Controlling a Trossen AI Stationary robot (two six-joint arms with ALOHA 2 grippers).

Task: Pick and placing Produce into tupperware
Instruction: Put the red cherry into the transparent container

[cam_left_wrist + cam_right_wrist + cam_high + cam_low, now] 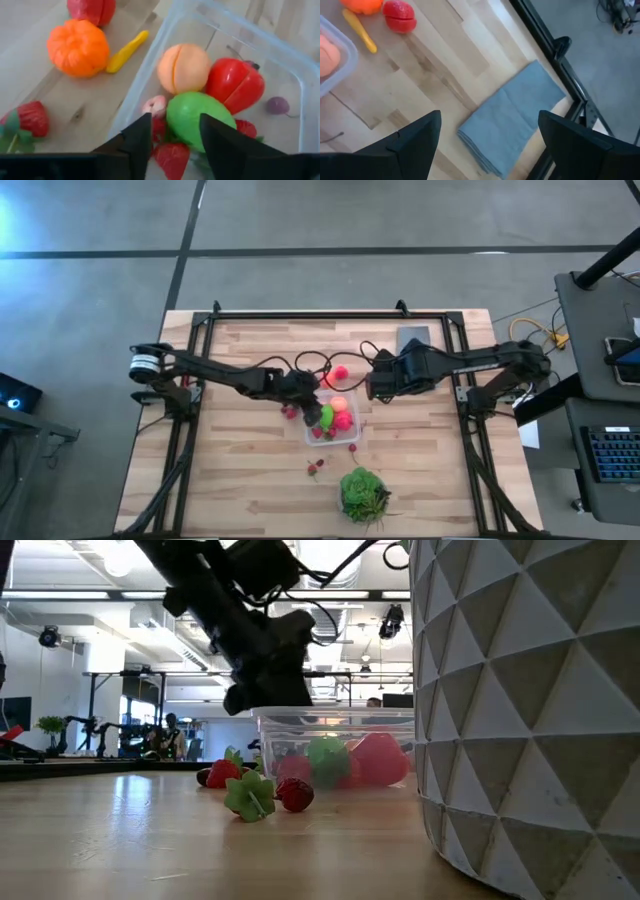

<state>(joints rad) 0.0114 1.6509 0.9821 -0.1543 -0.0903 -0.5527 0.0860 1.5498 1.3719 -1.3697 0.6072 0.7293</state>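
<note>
The clear tupperware (pixel 345 436) stands mid-table and holds a lime-green piece (pixel 200 116), a peach-coloured ball (pixel 183 67), a red piece (pixel 236 85) and strawberries (pixel 171 157). My left gripper (pixel 175 119) is open and hovers over the tupperware's left part (pixel 308 398), with the green piece below its fingers. Outside the tupperware lie an orange piece (pixel 77 47), a yellow piece (pixel 127 50), a red piece (pixel 400 16) and strawberries (pixel 315 468). My right gripper (pixel 490 116) is open and hangs over the bare wood just right of the tupperware's far side (pixel 372 383).
A folded grey-blue cloth (pixel 512 125) lies at the table's far right. A green plant (pixel 362 495) in a white faceted pot (pixel 530 710) stands near the front edge. Strawberries with green leaf caps lie near the tupperware. A black frame rims the table.
</note>
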